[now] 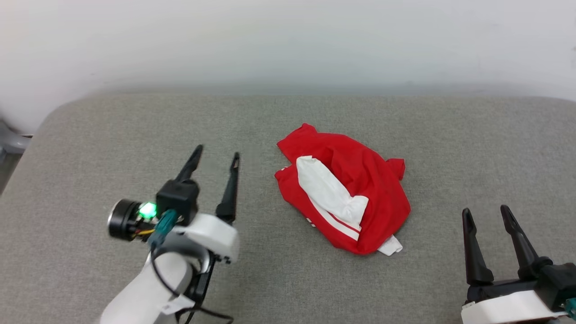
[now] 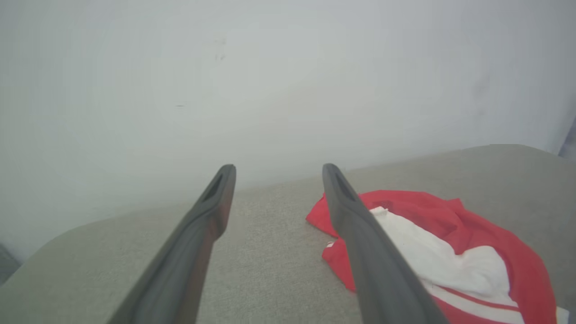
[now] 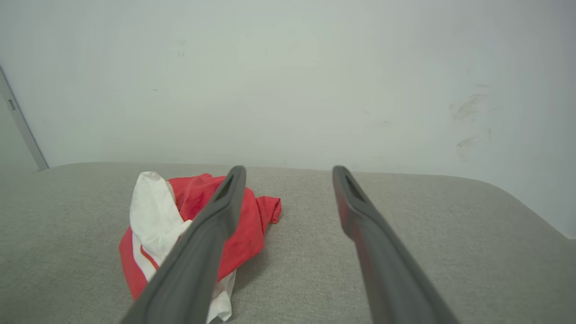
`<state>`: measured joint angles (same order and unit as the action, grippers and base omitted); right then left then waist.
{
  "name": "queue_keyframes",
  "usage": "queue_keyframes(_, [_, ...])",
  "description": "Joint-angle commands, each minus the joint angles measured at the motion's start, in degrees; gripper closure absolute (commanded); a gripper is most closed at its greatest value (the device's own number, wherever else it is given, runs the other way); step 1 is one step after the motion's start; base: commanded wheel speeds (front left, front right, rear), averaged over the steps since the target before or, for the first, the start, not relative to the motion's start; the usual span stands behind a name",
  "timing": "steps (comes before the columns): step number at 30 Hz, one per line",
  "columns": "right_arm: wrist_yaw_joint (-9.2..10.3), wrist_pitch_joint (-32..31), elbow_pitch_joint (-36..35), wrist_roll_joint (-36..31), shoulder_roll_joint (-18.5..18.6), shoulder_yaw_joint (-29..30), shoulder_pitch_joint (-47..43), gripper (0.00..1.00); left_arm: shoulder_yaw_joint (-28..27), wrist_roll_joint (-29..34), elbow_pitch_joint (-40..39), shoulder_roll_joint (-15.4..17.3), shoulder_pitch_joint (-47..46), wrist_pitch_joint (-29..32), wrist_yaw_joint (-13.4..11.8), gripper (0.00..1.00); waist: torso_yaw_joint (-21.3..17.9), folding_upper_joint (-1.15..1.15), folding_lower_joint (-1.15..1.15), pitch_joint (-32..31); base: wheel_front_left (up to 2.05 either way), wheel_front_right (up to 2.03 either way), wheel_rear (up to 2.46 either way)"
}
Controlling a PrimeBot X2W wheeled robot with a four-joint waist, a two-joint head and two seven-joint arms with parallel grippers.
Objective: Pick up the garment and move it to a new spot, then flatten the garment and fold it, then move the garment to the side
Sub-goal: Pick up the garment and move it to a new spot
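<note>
L gripper (image 1: 218, 151), R gripper (image 1: 485, 209) open; garment (image 1: 355, 180) crumpled btwn.

Crumpled red short-sleeved jersey shirt (image 1: 360, 180), heaped on a grey fabric surface (image 1: 112, 135).
The soft red cloth lies bunched and unfolded near the middle of the surface, its longer side running diagonally from far left to near right in the head view. A white sleeve (image 1: 330, 191) is draped across the top of the heap, wrinkled at its nearer end. Beside it run white bands (image 1: 337, 223) with a thin red stripe between them. A small white corner (image 1: 390, 246) pokes out from under the heap's near edge.
</note>
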<state>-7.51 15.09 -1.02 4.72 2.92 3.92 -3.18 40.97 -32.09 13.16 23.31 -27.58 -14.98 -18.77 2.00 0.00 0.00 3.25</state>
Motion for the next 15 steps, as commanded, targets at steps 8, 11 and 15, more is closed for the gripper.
queue_keyframes(8, [0.04, 0.12, 0.82, 1.88, -0.07, -0.36, -1.63, 0.0, -14.07, 8.1, -6.37, -1.95, 14.46, -0.3, -0.74, 0.0, 0.68, 0.0, 0.0, -1.97, 0.0, 0.0, 0.0])
queue_keyframes(11, [0.04, 0.13, 1.01, 2.27, -0.07, -0.43, -1.97, 0.0, -18.07, 10.8, -7.7, -3.5, 18.58, -0.3, -0.32, 0.0, 0.54, 0.0, 0.0, -2.41, 0.0, 0.0, 0.0])
queue_keyframes(15, [0.04, 0.12, 1.28, 2.78, -0.07, -0.43, -2.58, 0.0, -22.54, 13.84, -9.07, -5.7, 22.81, -0.29, 1.56, 0.0, 0.43, 0.0, 0.0, -2.65, 0.0, 0.0, 0.0])
